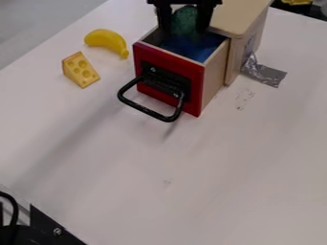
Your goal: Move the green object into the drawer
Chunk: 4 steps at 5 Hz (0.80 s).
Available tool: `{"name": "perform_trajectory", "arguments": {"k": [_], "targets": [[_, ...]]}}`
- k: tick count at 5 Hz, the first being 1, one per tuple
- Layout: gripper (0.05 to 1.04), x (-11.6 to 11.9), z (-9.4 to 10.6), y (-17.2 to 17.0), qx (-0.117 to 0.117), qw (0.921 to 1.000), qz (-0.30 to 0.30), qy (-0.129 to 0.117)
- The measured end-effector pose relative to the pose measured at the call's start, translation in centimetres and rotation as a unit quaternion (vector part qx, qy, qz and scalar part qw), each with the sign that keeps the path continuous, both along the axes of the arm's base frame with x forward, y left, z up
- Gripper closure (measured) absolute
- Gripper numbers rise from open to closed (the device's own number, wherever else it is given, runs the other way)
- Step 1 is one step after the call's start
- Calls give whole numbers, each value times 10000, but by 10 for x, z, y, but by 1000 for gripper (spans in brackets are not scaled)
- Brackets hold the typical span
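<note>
White, flat tabletop [256,167] is stretching across the camera view, with a curved yellow toy banana [105,39] and a yellow toy cheese wedge with holes [80,70] lying left of a pulled-out, red-fronted wooden drawer [197,83]. And look at the top edge: the black two-finger gripper [184,28] is hanging over the drawer's rear part, its fingers standing partly apart and clasping a rounded, dark green object [185,19] between them. That object is sitting at the mouth of the drawer, above something blue [198,50] inside. Danger is lurking here! Low fingers could be knocking the side wall or the light wooden cabinet [239,19] close behind, and an early release could be leaving the piece perched on a rim.
</note>
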<state>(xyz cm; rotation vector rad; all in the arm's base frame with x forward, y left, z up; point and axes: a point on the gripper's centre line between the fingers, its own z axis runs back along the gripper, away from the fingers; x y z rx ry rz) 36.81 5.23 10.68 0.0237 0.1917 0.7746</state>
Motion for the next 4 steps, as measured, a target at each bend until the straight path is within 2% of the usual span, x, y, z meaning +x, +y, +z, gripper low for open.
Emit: {"name": "perform_trajectory", "arguments": {"k": [1, 2, 4], "targets": [[208, -3, 6, -1, 4, 10000, -30, -54], [73, -4, 11, -1, 6, 10000, -16, -61], [83, -1, 28, 1, -84, 9999, 19, -116]]}}
